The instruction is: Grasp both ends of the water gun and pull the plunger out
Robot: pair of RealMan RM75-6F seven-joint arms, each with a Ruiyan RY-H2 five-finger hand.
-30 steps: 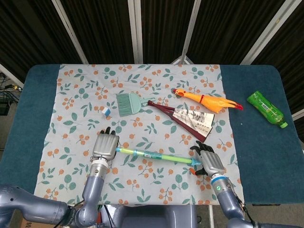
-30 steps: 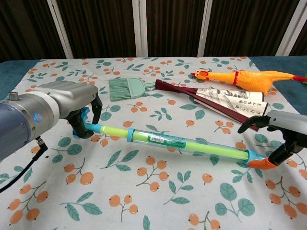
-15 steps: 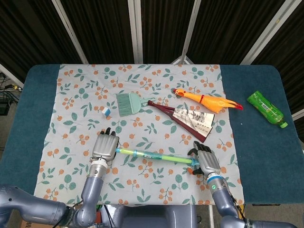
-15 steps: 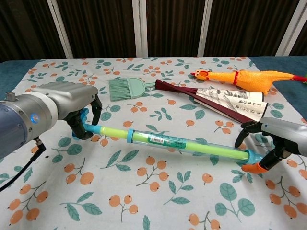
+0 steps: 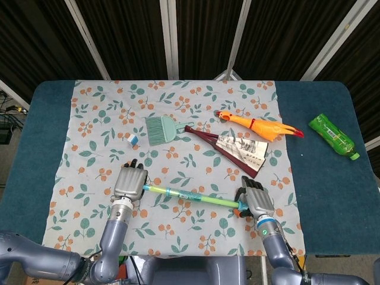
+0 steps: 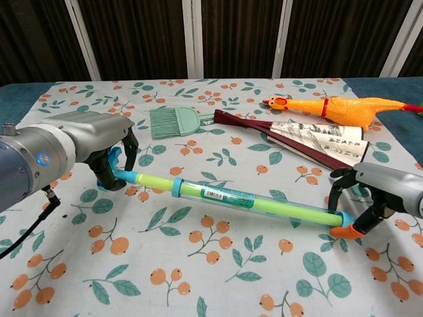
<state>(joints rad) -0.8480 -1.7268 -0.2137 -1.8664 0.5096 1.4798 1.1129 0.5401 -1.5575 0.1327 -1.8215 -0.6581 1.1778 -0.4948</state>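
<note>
We see the water gun (image 6: 228, 196) lying lengthwise across the near part of the floral tablecloth (image 5: 101, 113), a clear tube with a green plunger rod running through it, a blue collar near its left end and a blue tip at its right end. Our left hand (image 6: 99, 155) closes around the blue left end of the gun, its dark fingers (image 6: 130, 146) curled over and under it, so that end is firmly held. Our right hand (image 6: 380, 191) wraps its fingers around the right end, with its orange thumb tip poking out below the hand. In the head view the gun runs between the left hand (image 5: 130, 183) and the right hand (image 5: 255, 202), slanting slightly toward the near right. Farther back on the cloth lie a green hand brush (image 5: 160, 129), a small white and blue block (image 5: 133, 139) to its left, a folded fan (image 5: 228, 148) with dark red ribs, and an orange rubber chicken (image 5: 258, 126) beyond the fan. Well apart from all of these, a green bottle (image 5: 333, 136) lies on its side on the blue table surface (image 5: 323, 178), off the cloth at the right.
</note>
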